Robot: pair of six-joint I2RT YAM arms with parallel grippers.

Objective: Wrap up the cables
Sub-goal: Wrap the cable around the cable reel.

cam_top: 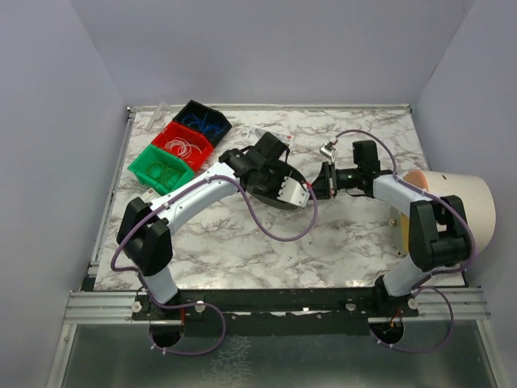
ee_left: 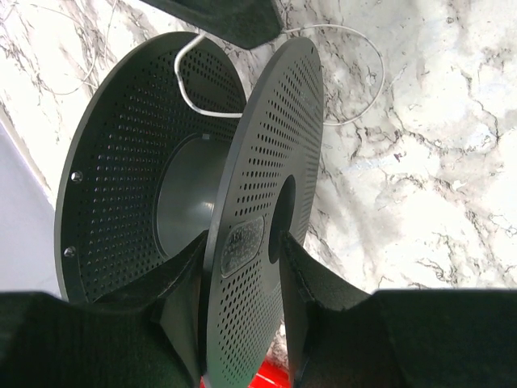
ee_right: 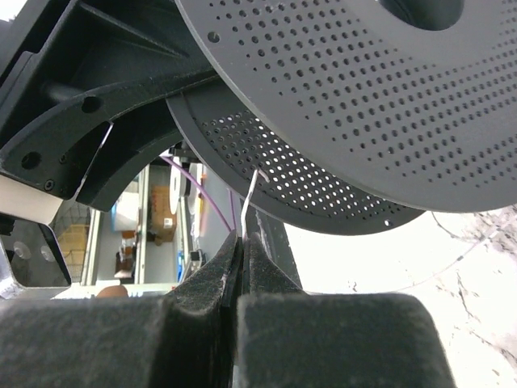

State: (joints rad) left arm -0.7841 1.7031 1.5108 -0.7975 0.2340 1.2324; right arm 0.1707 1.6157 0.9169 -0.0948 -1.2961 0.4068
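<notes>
Now your left hand (ee_left: 242, 271) clamps one spool (ee_left: 266, 145) flange, while your right hand (ee_right: 242, 242) pinches the thin white cable (ee_right: 252, 194).

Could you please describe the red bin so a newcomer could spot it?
At the far left corner of the marble table, three bins sit in a row. The red bin is the middle one, between the black bin and the green bin.

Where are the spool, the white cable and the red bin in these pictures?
spool (ee_left: 258, 162): left wrist view, on the near perforated flange.
white cable (ee_right: 250, 198): right wrist view, stretch just under the spool.
red bin (cam_top: 200, 159): top view, right wall.
</notes>
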